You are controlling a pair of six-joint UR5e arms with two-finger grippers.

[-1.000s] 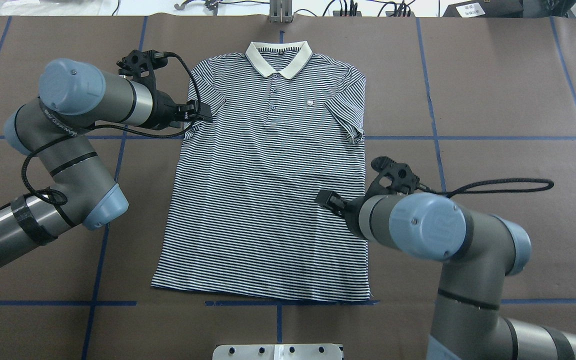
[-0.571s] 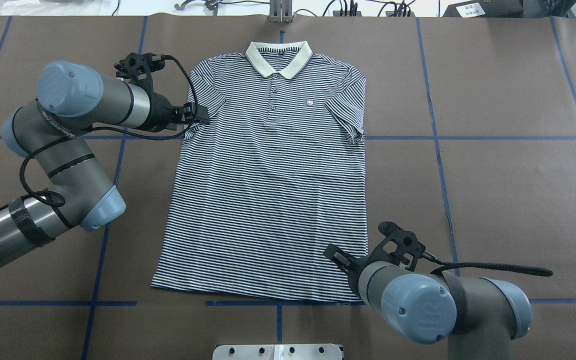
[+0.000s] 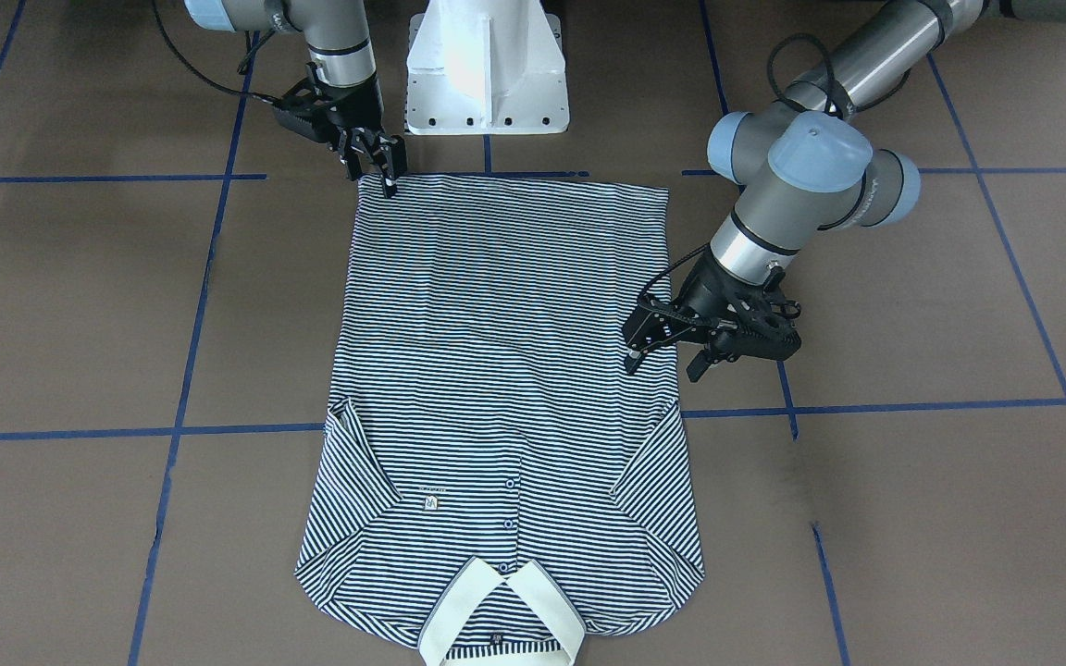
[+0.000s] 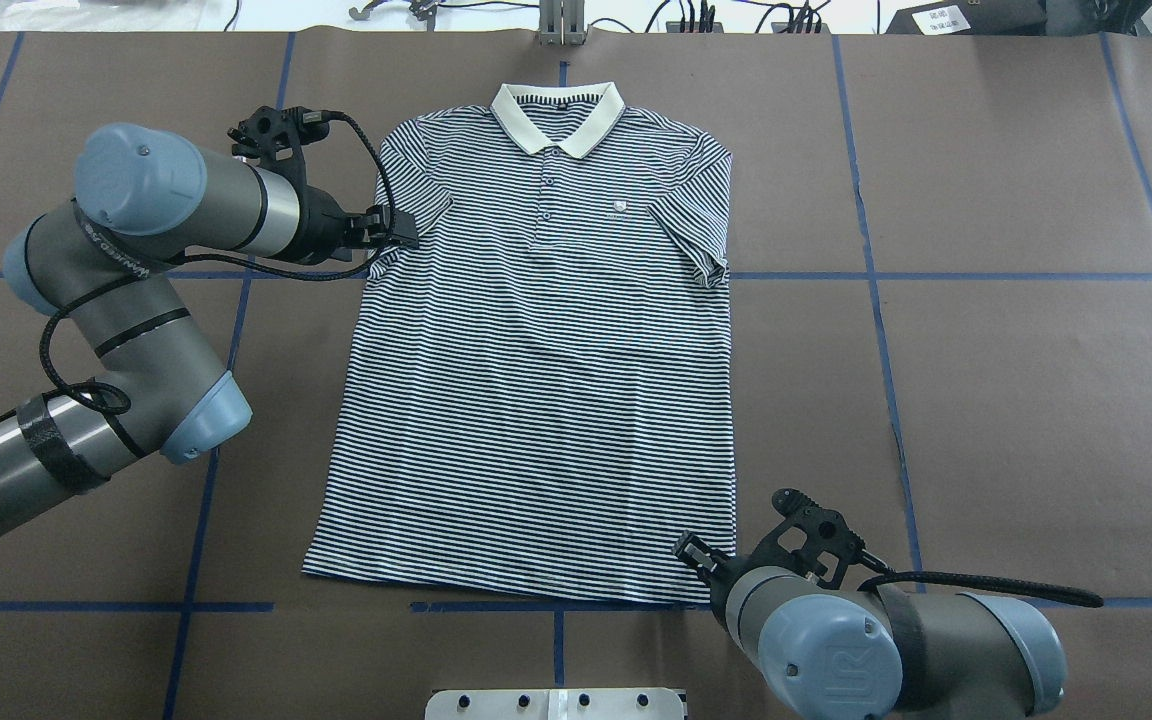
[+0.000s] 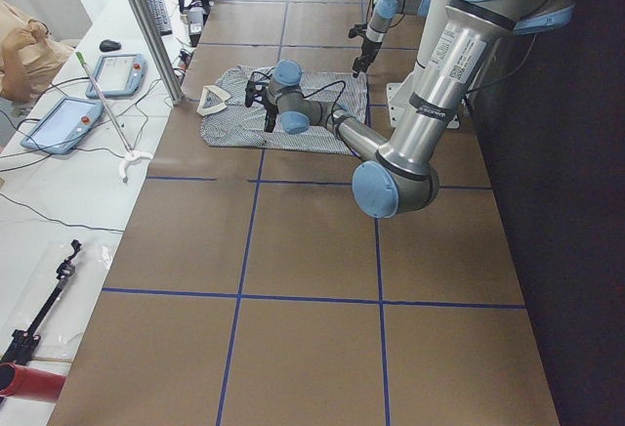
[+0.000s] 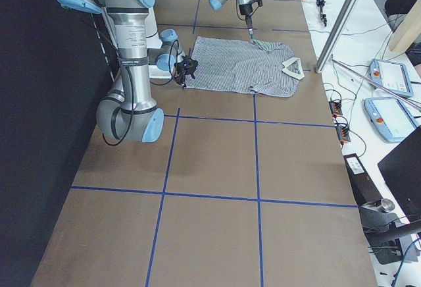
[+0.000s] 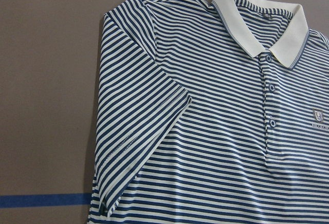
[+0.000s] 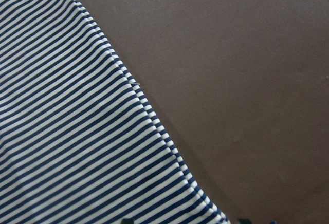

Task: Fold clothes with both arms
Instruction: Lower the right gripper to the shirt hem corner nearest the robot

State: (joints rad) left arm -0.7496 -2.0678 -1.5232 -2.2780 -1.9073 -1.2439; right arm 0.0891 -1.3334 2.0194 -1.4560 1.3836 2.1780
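Observation:
The striped polo shirt (image 4: 536, 380) lies flat and face up on the brown table, its cream collar (image 4: 558, 118) at the far edge. In the front-facing view the shirt (image 3: 496, 351) has its collar nearest the camera. My left gripper (image 4: 404, 238) hovers open at the edge of the shirt's left sleeve; in the front-facing view this left gripper (image 3: 661, 363) shows two spread fingers holding nothing. My right gripper (image 4: 691, 550) stands open over the hem's right corner, and the front-facing view shows the right gripper (image 3: 373, 176) there too. The right wrist view shows the shirt's side edge (image 8: 149, 116).
The white pedestal base (image 3: 487, 74) stands just in front of the hem. Blue tape lines (image 4: 936, 276) cross the brown table cover. Cables and gear (image 4: 696, 18) line the far edge. A side bench holds tablets (image 5: 117, 69).
My right arm has swept from the shirt's right side down to its bottom right hem corner. My left gripper has stayed almost still at the sleeve.

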